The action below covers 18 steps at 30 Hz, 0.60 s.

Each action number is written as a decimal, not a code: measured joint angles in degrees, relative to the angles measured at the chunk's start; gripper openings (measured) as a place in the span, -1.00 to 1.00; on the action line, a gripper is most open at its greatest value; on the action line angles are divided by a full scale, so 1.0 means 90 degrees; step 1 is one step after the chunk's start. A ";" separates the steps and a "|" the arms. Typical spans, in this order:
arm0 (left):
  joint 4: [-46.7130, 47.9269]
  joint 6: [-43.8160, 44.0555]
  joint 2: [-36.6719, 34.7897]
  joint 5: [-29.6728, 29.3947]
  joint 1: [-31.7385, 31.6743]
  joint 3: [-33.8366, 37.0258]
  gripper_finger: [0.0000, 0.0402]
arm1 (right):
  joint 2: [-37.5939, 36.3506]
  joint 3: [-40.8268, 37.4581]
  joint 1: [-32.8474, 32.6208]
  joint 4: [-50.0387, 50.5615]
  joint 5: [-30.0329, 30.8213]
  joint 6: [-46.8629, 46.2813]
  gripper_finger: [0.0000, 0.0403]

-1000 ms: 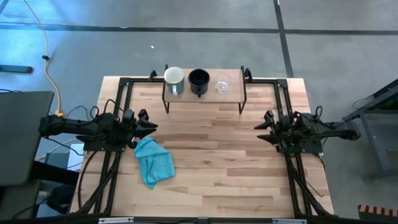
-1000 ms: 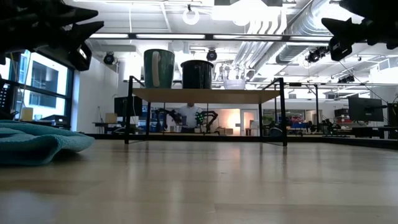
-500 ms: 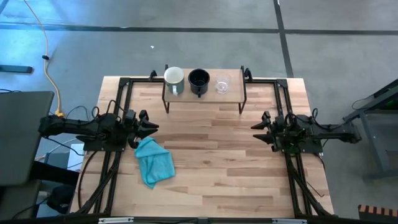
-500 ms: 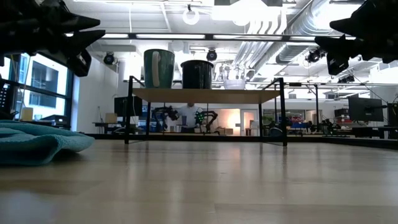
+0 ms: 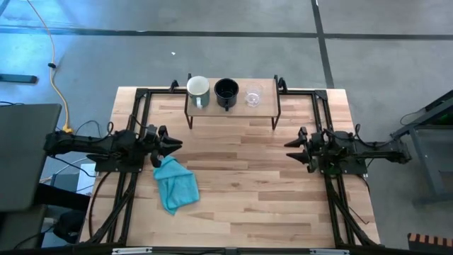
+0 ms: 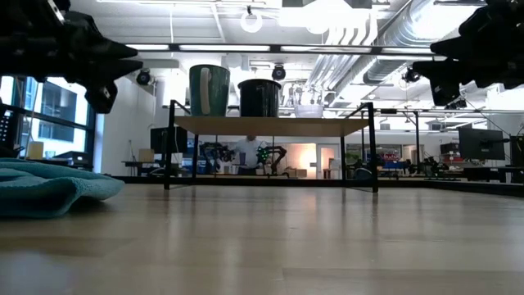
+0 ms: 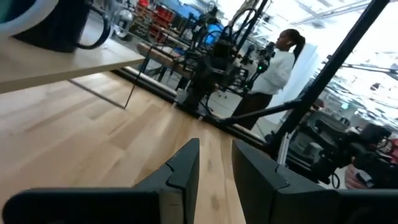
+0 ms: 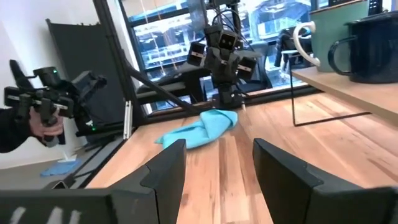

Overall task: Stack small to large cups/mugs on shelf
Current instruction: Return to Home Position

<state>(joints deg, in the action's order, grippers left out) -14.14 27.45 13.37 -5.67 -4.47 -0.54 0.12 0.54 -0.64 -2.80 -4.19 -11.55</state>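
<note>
Three vessels stand in a row on the low wooden shelf (image 5: 233, 103) at the table's far edge. They are a larger white-rimmed mug (image 5: 197, 87) on the left, a black mug (image 5: 226, 89) in the middle and a small clear glass cup (image 5: 253, 95) on the right. Each rests on its base on the board, as the low view shows (image 6: 210, 90) (image 6: 259, 97) (image 6: 309, 109). My left gripper (image 5: 175, 144) hovers open at the table's left, above the far end of a teal cloth (image 5: 175, 184). My right gripper (image 5: 290, 147) hovers open at the table's right. Both point toward the table's middle and hold nothing.
The teal cloth lies crumpled on the table's near left (image 6: 49, 187). Dark arm frames run along both table sides (image 5: 134, 106) (image 5: 322, 106). Bare wood lies between the grippers and in front of the shelf. People stand beyond the table (image 7: 273, 62) (image 8: 25, 121).
Both grippers have edged a little toward the table's middle, my right one toward the left and my left one toward the right. In the low view both have also turned slightly. The mugs, the glass and the cloth have stayed where they were.
</note>
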 joint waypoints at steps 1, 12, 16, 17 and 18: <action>-0.0059 -0.0022 0.0000 0.0000 0.0000 0.0000 -0.59 | 0.0000 0.0000 0.0000 -0.0005 0.0046 0.0000 -0.11; -0.0134 0.0712 0.0002 -0.0476 -0.0002 -0.0007 -0.59 | 0.0007 -0.0003 0.0000 0.0148 0.0591 0.0000 -0.11; -0.0139 0.0782 0.0002 -0.0257 0.0005 -0.0007 -0.59 | 0.0073 0.0002 0.0000 0.0219 0.0587 0.0002 -0.11; -0.0225 0.0656 0.0002 -0.0194 0.0002 -0.0007 -0.59 | 0.0082 0.0003 0.0000 0.0221 0.0586 0.0002 -0.11; -0.0353 0.0445 0.0001 -0.0061 0.0000 -0.0007 -0.59 | 0.0083 0.0005 0.0000 0.0225 0.0588 0.0002 -0.11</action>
<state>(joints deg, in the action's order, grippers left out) -17.32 31.45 13.38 -6.23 -4.47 -0.60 0.87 0.58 -0.64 -0.78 1.10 -11.53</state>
